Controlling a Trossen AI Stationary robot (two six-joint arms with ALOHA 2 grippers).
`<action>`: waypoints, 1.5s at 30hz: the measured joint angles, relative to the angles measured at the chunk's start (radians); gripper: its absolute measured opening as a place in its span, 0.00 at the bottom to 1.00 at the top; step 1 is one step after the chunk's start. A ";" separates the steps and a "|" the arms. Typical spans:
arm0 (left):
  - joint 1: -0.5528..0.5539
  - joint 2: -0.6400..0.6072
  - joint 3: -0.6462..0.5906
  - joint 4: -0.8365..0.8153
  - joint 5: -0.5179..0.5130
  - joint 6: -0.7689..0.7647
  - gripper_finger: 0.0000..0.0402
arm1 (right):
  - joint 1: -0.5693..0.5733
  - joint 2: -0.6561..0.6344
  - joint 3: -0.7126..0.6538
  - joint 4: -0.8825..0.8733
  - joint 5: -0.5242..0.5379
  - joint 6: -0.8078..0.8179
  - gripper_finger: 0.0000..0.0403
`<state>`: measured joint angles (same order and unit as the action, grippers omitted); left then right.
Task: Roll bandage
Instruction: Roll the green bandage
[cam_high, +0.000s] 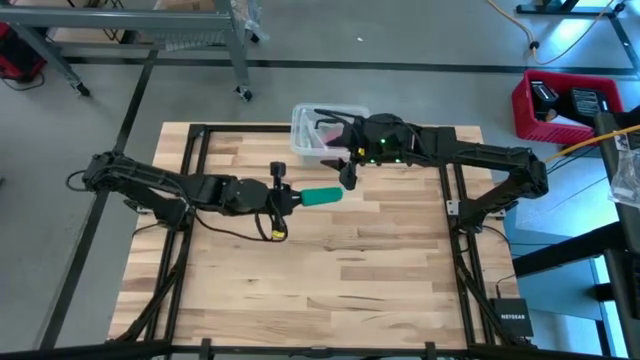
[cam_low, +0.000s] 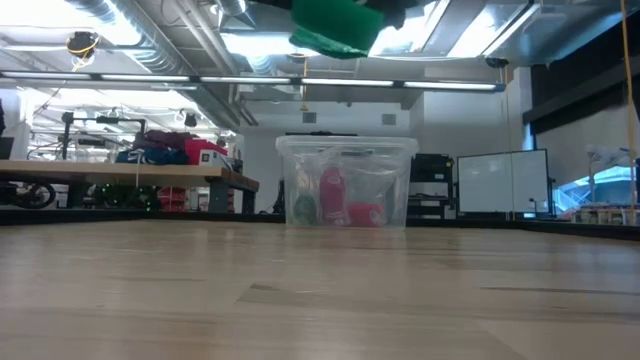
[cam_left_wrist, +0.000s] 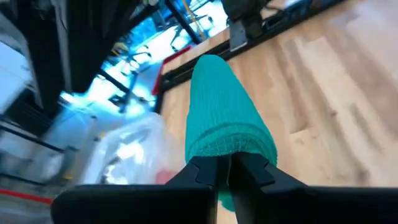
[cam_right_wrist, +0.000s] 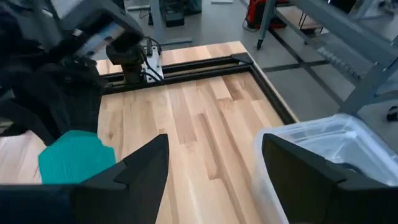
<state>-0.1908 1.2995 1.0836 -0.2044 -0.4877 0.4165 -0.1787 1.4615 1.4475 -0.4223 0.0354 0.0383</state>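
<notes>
The left tool (cam_high: 296, 198) is clamping the near end of a teal-green roll of soft stretchy fabric, the bandage (cam_high: 322, 196), and holding it clear of the pale wooden plank tabletop (cam_high: 330, 270); in the left wrist view the two dark fingers (cam_left_wrist: 205, 171) are pinching together on the roll (cam_left_wrist: 224, 115), which is sticking straight out ahead of them. The right tool (cam_high: 349, 172) is hanging just beyond the bandage's free end, not touching it, with its fingers (cam_right_wrist: 146, 163) standing wide apart and gripping nothing. Just behind the right tool, a clear plastic tub (cam_high: 305, 125) is sitting on the tabletop, with pink-red items (cam_low: 345, 198) showing through its wall.
</notes>
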 joint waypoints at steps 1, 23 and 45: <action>0.006 0.000 0.000 0.001 0.016 -0.031 0.03 | 0.000 -0.002 0.005 -0.003 0.000 -0.012 0.64; 0.168 -0.111 0.001 0.219 0.256 -0.148 0.03 | 0.002 -0.338 -0.691 0.794 -0.119 -0.094 0.64; 0.182 -0.108 0.001 0.239 0.310 -0.195 0.03 | 0.002 -0.092 -0.643 1.214 -0.204 -0.100 0.44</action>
<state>-0.0086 1.1915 1.0843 0.0351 -0.1778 0.2211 -0.1764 1.3697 0.8047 0.7919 -0.1683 -0.0615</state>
